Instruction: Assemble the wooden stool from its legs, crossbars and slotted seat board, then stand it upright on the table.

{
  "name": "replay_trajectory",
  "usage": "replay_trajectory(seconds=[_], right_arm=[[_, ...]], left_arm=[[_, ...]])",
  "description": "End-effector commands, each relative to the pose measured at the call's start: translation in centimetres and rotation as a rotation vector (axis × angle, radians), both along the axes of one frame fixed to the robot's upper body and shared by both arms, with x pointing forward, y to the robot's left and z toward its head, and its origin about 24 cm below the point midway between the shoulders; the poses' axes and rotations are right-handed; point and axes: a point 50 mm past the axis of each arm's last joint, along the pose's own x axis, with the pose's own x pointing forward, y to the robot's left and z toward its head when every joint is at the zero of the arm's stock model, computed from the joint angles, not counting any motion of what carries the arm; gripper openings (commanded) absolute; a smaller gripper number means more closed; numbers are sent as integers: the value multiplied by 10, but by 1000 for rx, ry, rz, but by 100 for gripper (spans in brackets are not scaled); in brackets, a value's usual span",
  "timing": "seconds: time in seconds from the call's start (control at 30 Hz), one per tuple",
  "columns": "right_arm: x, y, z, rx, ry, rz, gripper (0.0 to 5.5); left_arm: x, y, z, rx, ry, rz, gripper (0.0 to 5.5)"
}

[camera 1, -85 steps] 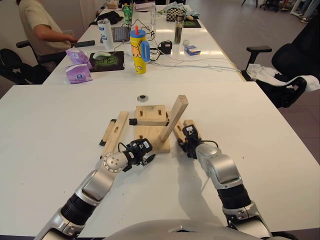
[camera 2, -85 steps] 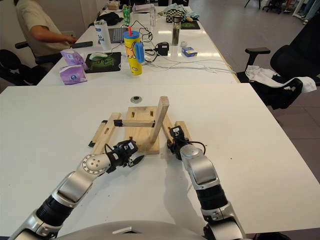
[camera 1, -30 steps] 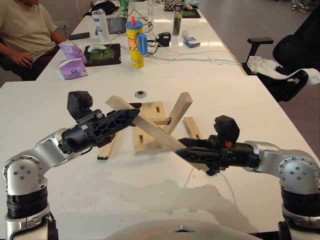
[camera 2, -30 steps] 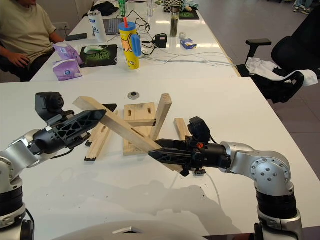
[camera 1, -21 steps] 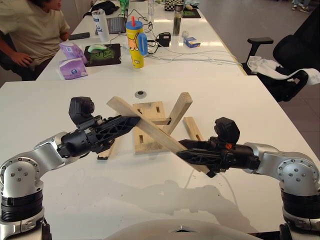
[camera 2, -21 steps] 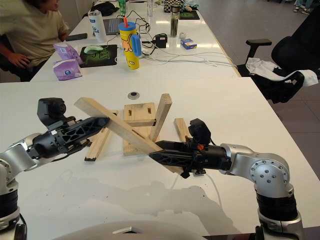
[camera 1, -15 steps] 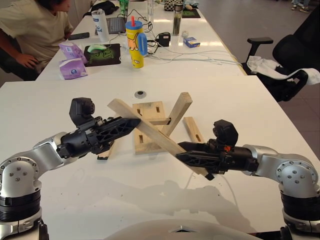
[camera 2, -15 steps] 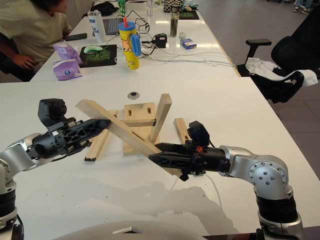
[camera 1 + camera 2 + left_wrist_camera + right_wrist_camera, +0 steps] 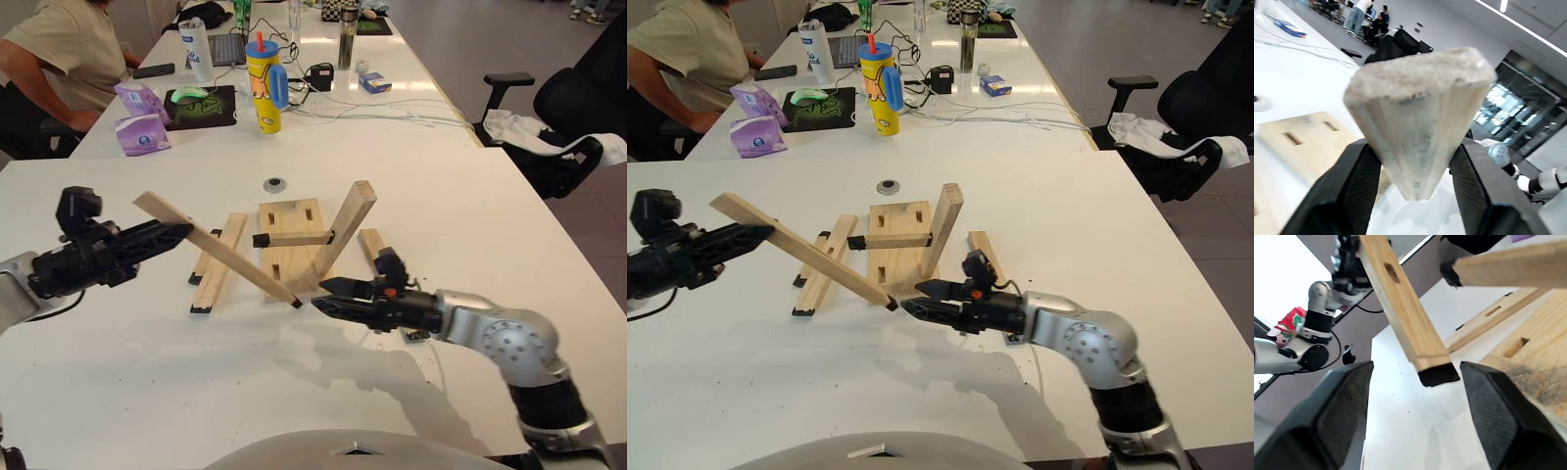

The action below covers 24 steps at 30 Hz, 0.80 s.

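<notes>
Since half a second ago the left arm has swung outward, taking the long pale wooden leg (image 9: 230, 258) with it, and the right arm has let go of that leg and dropped lower. The left gripper (image 9: 174, 233) sits at the left of the white counter (image 9: 118, 372), its jaws clamped on the leg's raised upper end. The leg slopes down across a second pale leg (image 9: 211, 284) lying flat, to a black-capped foot by the front edge of the flat slotted wooden seat board (image 9: 292, 220). A thin wooden crossbar (image 9: 294, 238) on the board meets a third leg (image 9: 345, 227), which leans up from it. A short wooden piece (image 9: 372, 245) lies just right of the board. The right gripper (image 9: 328, 294) hovers with jaws wide just short of the capped foot, not touching it. The assembly looks at an early stage, with most parts loose and only one leg yet stood up on the board.
</notes>
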Motion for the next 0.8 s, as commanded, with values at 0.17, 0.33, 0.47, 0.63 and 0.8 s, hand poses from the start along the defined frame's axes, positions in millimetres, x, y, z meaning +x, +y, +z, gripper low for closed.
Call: replay_trajectory(seconds=[0.17,0.33,0.47,0.63,0.8], right_arm=[[33,20,-38,-255,-102,-229,329],[41,7,-41,-312,-123,-311,329],[51,-5,-38,-337,-140,-357,329],[42,4,-40,-340,-136,-231,329],[38,17,-40,-319,-154,-218,329]], left_arm=[[18,16,14,51,-97,76,207],[17,17,10,78,-117,106,207],[17,12,1,89,-122,104,207],[22,8,-7,94,-158,162,207],[35,-4,-14,90,-178,130,207]])
